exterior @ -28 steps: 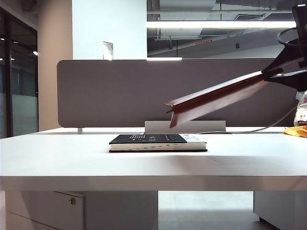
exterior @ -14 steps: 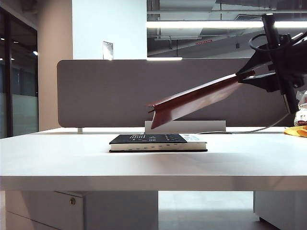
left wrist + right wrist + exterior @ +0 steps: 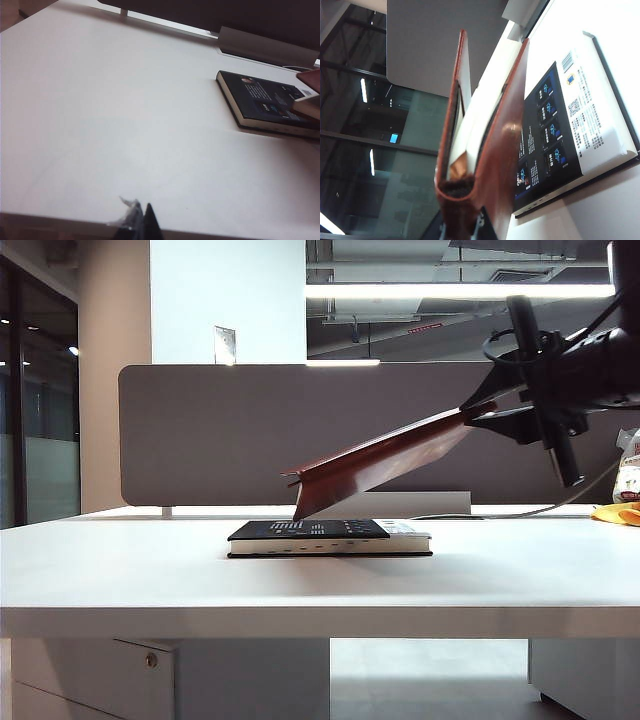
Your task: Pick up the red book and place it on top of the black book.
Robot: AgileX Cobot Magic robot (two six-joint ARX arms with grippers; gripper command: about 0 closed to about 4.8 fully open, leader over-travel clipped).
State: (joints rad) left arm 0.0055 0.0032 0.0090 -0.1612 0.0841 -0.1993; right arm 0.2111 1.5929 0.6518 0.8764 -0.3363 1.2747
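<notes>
While one black book (image 3: 330, 538) lies flat, the right claw (image 3: 478, 412) grips one red book (image 3: 375, 468); the left claw is shut and empty.

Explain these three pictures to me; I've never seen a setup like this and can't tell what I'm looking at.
This is a two-armed robot at a white table. One picture comes from a camera facing the table; the other two sit on the robot's wrists. The right hand, high on the right, is shut on one end of the red book, holding it tilted, its low end just above the black book lying flat on the table. The right wrist camera looks along the red book. Of the left hand, only a dark tip shows, over bare table.
</notes>
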